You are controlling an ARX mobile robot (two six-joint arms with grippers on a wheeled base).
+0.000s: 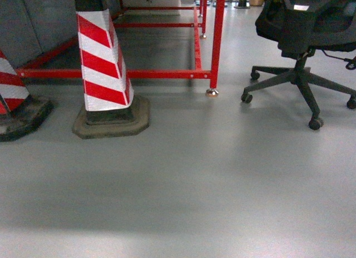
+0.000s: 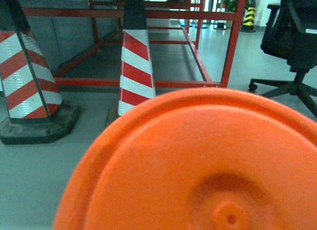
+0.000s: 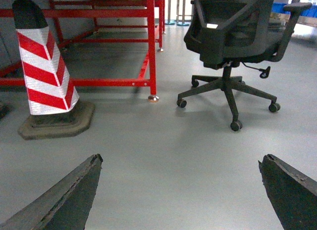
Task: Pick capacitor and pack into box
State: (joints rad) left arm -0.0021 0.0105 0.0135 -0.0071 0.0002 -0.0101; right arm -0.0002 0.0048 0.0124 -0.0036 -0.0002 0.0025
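- Box and capacitor: neither appears in any view, so I cannot report their position, heading or long axis.
- Right gripper (image 3: 181, 190): released; my two dark fingertips (image 3: 69, 198) stand wide apart at 7 and 5 o'clock of the right wrist view, nothing between them but floor.
- Left gripper: state cannot be told; a large orange disc (image 2: 208, 165) with a raised rim and a central dimple fills the lower left wrist view, hiding it.
- Surface: smooth grey floor (image 1: 183, 185), faintly glossy.
- Room: red-and-white striped cone (image 1: 103, 63) on a dark base at 10 o'clock of the head view; red steel frame (image 1: 217, 41) at 12 o'clock; black wheeled office chair (image 1: 303, 46) at 2 o'clock; second striped cone (image 1: 14, 97) at 9 o'clock.
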